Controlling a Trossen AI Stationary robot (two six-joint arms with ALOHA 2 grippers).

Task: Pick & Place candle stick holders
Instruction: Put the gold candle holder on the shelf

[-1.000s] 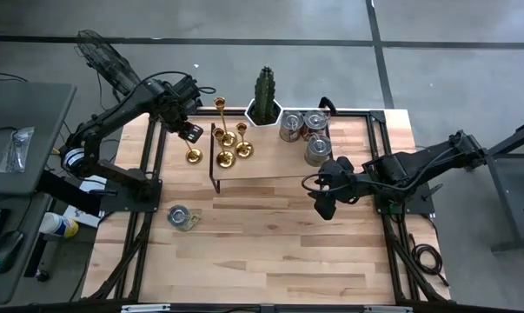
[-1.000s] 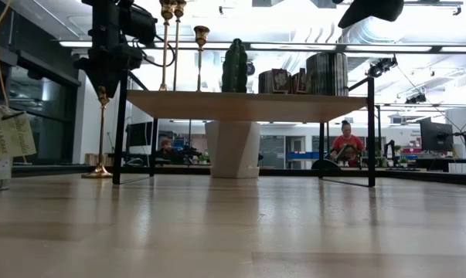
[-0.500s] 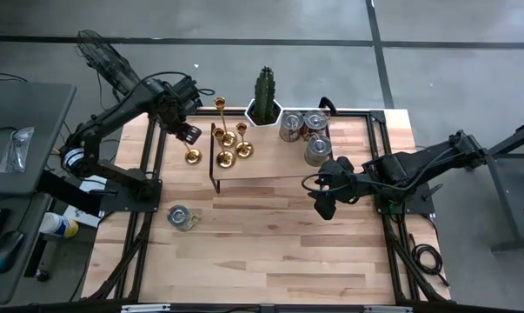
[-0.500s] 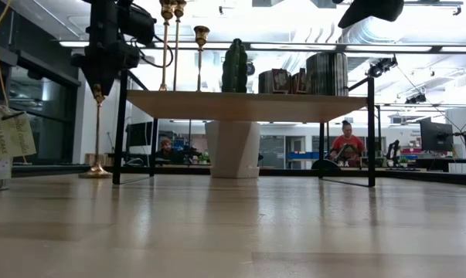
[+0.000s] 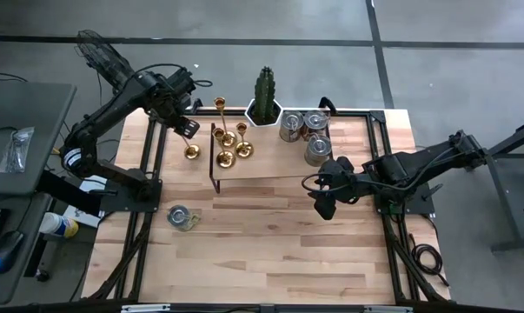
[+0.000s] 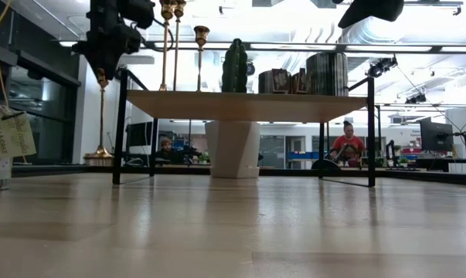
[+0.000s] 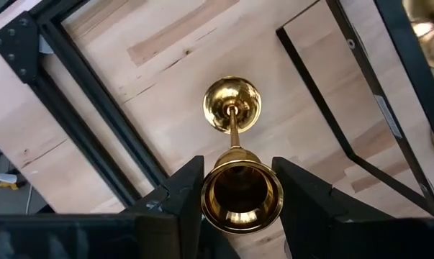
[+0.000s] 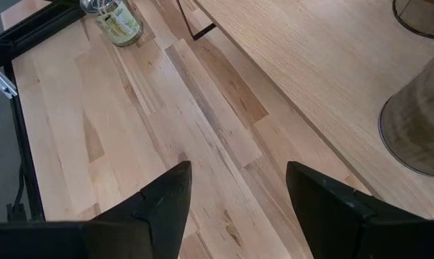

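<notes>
My left gripper is shut on a tall gold candle stick holder at the table's far left, beside the raised wooden shelf. The holder hangs upright, with its round base a little above the table. Three more gold holders stand by their bases on the shelf's left end. My right gripper is open and empty above the table, near the shelf's front edge. My left gripper pinches the holder's top cup between its two fingers, coming from above and pointing down. The stem and round base hang straight below the fingers. The holder is upright and its base is lifted clear of the table.
A cactus in a white pot and several silver tins stand at the shelf's far side. A small glass jar with a tag sits on the table at the left. The table's near half is bare wood.
My left gripper has gone up, still shut on the tall holder's cup. The holder's base, which stood on the table a second ago, has lifted clear of it, and the holder has stayed upright.
</notes>
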